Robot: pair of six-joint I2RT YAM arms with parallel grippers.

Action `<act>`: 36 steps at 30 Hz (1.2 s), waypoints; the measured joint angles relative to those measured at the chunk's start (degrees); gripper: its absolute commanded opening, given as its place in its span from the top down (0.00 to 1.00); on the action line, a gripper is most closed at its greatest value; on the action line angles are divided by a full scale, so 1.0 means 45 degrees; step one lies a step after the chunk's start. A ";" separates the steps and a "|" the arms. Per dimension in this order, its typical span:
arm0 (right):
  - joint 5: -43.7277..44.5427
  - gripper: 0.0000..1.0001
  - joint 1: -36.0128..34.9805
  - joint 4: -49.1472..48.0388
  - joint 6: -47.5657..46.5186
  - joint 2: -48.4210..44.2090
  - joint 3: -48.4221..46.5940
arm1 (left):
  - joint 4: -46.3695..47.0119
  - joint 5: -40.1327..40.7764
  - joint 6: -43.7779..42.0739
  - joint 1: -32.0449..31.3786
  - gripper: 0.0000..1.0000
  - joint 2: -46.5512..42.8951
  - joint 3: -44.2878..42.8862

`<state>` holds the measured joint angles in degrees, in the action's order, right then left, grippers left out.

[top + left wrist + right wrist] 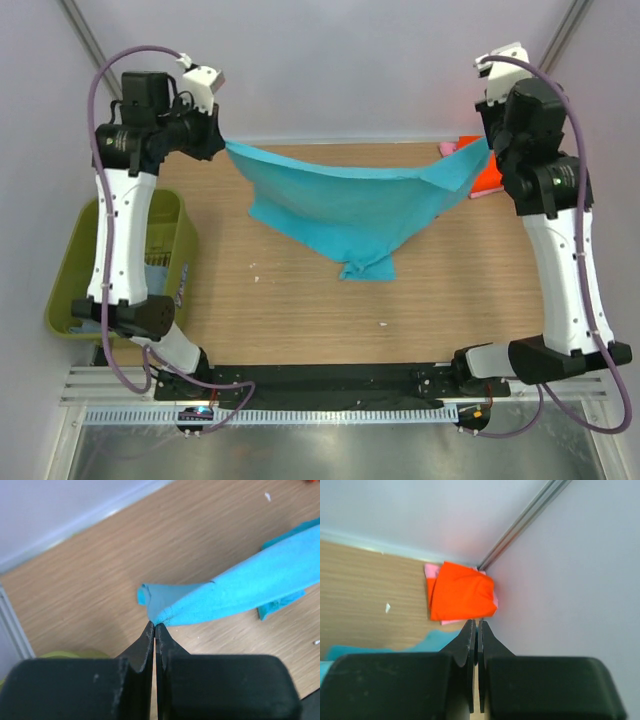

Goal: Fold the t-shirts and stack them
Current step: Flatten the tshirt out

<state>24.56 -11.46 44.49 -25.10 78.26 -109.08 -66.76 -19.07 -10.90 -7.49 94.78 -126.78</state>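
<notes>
A bright turquoise t-shirt (350,205) hangs stretched between my two grippers above the table, its lower part sagging onto the wood. My left gripper (222,143) is shut on its left corner; in the left wrist view the cloth (225,597) runs from my closed gripper (154,625). My right gripper (487,146) is shut on the right corner; the turquoise cloth (427,642) shows beside my closed gripper (475,624). A folded orange-red t-shirt (461,597) lies on a folded pink t-shirt (431,571) in the far right corner, also seen in the top view (487,178).
An olive-green plastic bin (70,268) stands on the table's left side with something grey-blue inside (160,275). Pale walls close in the back and right sides. The wooden table (300,310) lies under the shirt.
</notes>
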 measured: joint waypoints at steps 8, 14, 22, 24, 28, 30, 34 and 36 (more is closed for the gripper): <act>-0.1579 0.99 0.0000 0.1030 0.0967 -0.1593 -0.1608 | 0.0879 -0.0529 0.0311 0.0000 1.00 -0.2234 0.0058; -0.2652 0.99 0.0000 0.2273 0.1073 -0.3181 -0.2827 | 0.1292 -0.1117 0.0641 0.0000 1.00 -0.4235 0.0228; -0.3847 0.99 0.0083 0.3084 0.1103 -0.3657 -0.6883 | 0.1763 -0.1685 0.1010 0.0112 1.00 -0.5523 -0.1010; -0.4017 0.99 0.0316 0.2905 0.1093 -0.3769 -0.7436 | 0.1831 -0.1778 0.1107 0.0296 1.00 -0.5581 -0.1477; -0.4313 0.99 0.0690 0.2050 0.0845 -0.3861 -0.7456 | 0.2215 -0.1739 0.1331 0.0602 1.00 -0.5416 -0.2351; -0.4357 0.99 0.0733 0.1428 0.0563 -0.3871 -0.6883 | 0.2395 -0.1642 0.1331 0.0631 1.00 -0.5319 -0.2414; -0.4396 0.99 0.0743 0.0495 0.0044 -0.3764 -0.5100 | 0.2516 -0.1574 0.1185 0.0661 1.00 -0.5008 -0.1530; -0.4430 0.99 0.0743 -0.0044 -0.0155 -0.3667 -0.3813 | 0.2603 -0.1583 0.0952 0.0670 1.00 -0.4886 -0.0248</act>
<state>4.62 -8.12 44.29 -25.80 61.76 -126.23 -55.05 -26.20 -6.61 -4.47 72.79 -127.90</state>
